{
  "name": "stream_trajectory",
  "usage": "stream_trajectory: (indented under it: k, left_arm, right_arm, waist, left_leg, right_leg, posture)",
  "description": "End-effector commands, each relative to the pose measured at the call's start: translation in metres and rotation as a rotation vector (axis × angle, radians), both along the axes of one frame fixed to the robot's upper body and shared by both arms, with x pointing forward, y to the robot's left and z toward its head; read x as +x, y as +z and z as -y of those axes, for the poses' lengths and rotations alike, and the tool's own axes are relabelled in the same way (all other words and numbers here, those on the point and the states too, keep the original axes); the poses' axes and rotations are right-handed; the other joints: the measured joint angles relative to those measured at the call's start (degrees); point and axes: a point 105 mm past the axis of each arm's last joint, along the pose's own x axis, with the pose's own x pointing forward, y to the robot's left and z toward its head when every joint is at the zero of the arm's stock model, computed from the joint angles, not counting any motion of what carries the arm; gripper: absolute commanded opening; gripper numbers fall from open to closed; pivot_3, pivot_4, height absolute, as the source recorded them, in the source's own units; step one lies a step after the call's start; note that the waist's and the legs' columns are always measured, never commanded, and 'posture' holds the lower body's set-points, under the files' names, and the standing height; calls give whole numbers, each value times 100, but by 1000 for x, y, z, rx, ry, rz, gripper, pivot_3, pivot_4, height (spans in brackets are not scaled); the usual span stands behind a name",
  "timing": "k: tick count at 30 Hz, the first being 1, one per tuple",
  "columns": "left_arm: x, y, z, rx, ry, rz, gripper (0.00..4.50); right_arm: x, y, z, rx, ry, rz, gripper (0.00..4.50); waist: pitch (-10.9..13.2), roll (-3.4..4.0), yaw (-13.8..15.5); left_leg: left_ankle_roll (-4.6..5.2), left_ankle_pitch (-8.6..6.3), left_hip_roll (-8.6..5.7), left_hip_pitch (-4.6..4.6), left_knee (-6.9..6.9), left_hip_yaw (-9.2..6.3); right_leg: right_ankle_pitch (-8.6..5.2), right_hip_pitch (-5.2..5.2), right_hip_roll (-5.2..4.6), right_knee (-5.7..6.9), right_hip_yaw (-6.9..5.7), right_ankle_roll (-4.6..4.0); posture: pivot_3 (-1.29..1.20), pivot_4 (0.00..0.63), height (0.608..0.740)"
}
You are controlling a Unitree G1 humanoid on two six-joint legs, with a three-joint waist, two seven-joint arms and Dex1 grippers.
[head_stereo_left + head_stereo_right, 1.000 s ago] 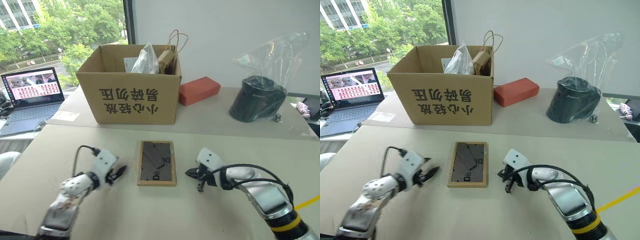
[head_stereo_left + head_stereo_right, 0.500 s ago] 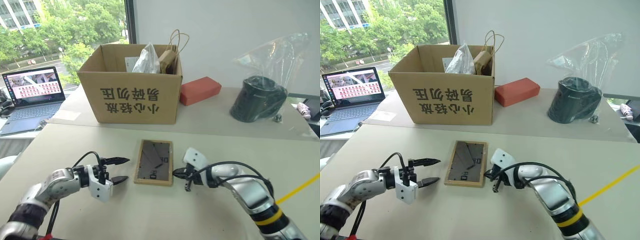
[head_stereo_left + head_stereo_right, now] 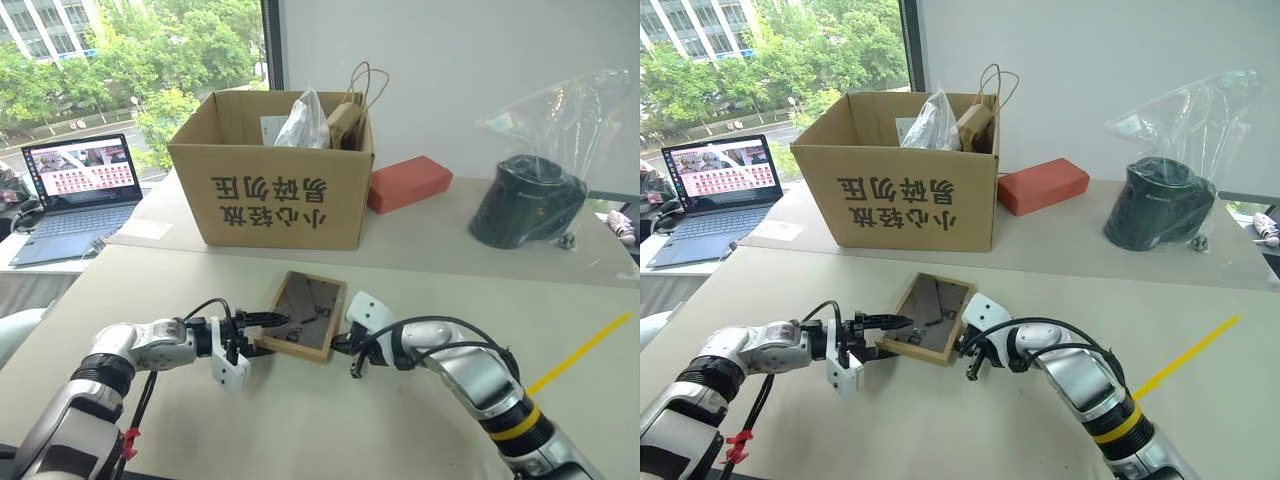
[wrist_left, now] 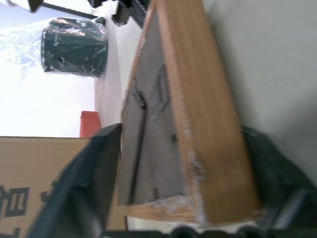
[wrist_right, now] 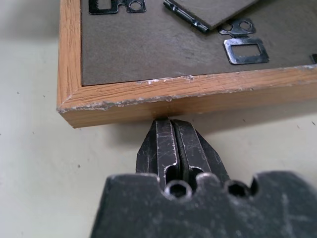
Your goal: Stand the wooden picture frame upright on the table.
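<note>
The wooden picture frame lies back-up on the table, dark panel and fold-out stand showing, skewed, with its left edge slightly raised. My left gripper is shut on that left edge, one finger over the back panel and one under the wood; the left wrist view shows the frame's edge between the two fingers. My right gripper is shut and holds nothing. In the right wrist view its tips press against the frame's wooden right edge.
Behind the frame stands a big cardboard box with bags in it. A red block and a black object in clear plastic sit at the back right. A laptop is far left, yellow tape on the right.
My left gripper reached right and closed over the frame's left edge. My right gripper came left against the right edge. The frame now sits skewed; the camera view also shifted.
</note>
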Motion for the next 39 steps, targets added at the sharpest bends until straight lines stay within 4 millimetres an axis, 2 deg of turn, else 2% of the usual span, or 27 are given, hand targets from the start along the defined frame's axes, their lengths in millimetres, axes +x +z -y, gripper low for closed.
stream_trajectory:
  k: [1,5,8,10,13,17,18,20,24,26,27,31,34,36,39]
  left_arm:
    - [-9,-21,-2,71,-27,-53,1574]
    - [-11,-22,-3,54,-23,-46,1319]
    - [-13,-22,-4,41,-20,-39,1319]
    - [-14,-23,-3,38,-18,-38,1319]
    - [-16,-24,-2,30,-22,-38,1319]
    - [-21,-25,2,16,-39,-39,1318]
    - [-21,-25,3,15,-41,-40,1318]
    - [-22,-26,4,15,-44,-39,1318]
    - [-23,-26,5,10,-47,-37,1318]
    - [-24,-26,6,8,-47,-36,1318]
    - [-24,-26,6,6,-45,-35,1318]
    - [-25,-26,6,2,-41,-32,1318]
    - [-25,-26,5,-3,-32,-31,1318]
    - [-25,-26,5,-3,-30,-31,1318]
    - [-27,-27,4,-3,-24,-34,1318]
  right_arm:
    - [4,6,20,-12,-62,16,0]
    - [10,21,43,1,-120,36,0]
    - [25,58,59,107,-179,86,0]
    - [33,80,55,197,-188,97,0]
    - [41,96,28,287,-132,77,0]
    - [51,88,-10,313,-52,-15,1072]
    - [54,84,-13,302,-48,-43,1542]
    - [56,72,-19,279,-25,-119,2121]
    - [65,57,-28,240,-3,-192,3565]
    - [61,51,-37,256,48,-275,4270]
    - [57,49,-43,268,85,-314,4441]
    - [44,56,-59,341,179,-392,4441]
    - [28,80,-69,460,291,-418,4441]
    - [27,90,-67,508,299,-397,4441]
    - [33,91,-52,508,260,-343,4441]
  waist:
    - [-3,-5,19]
    - [-3,-5,24]
    - [-2,-6,16]
    - [-2,-6,-35]
    - [-3,-5,-114]
    - [-3,-5,-145]
    - [-3,-4,-139]
    - [-3,-4,-123]
    - [-3,-2,-142]
    - [-3,0,-158]
    - [-4,1,-162]
    - [-6,3,-157]
    - [-6,3,-157]
    - [-5,4,-154]
    - [-2,9,-158]
  left_leg:
    - [0,0,0,-1,0,-2]
    - [0,0,1,0,1,-1]
    - [0,0,1,-4,2,-1]
    - [0,0,1,-2,1,0]
    - [0,1,4,11,-5,-2]
    - [0,2,3,9,-3,-4]
    - [0,2,2,5,-3,-5]
    - [0,1,0,0,-3,-9]
    - [0,1,-1,2,-5,-8]
    - [1,2,0,4,-6,-8]
    - [1,2,0,6,-6,-8]
    - [1,2,0,9,-6,-9]
    - [1,2,0,7,-5,-10]
    - [1,2,0,3,-5,-10]
    - [1,2,0,-4,-5,-11]
  right_leg:
    - [0,0,0,-1,-1,0]
    - [0,1,0,0,-1,0]
    - [0,-2,0,0,-2,0]
    - [0,-4,0,6,-1,0]
    - [0,-2,3,16,-1,-1]
    - [0,-3,2,20,-2,-2]
    - [2,-4,2,20,-2,-5]
    - [13,-7,2,18,-3,-24]
    - [20,-10,1,18,-4,-38]
    - [20,-11,2,20,-4,-38]
    - [19,-10,1,21,-4,-37]
    - [18,-7,2,23,-5,-34]
    - [19,-9,2,23,-5,-36]
    - [20,-11,2,24,-5,-38]
    - [20,-21,2,25,-5,-38]
  posture:
    - [0,150,740]
    - [0,150,740]
    - [0,150,740]
    - [0,150,740]
    - [0,150,740]
    - [0,150,740]
    - [0,150,740]
    - [0,150,740]
    - [0,150,740]
    - [0,150,740]
    - [0,150,740]
    - [0,150,740]
    - [0,150,740]
    - [0,150,740]
    - [0,150,740]
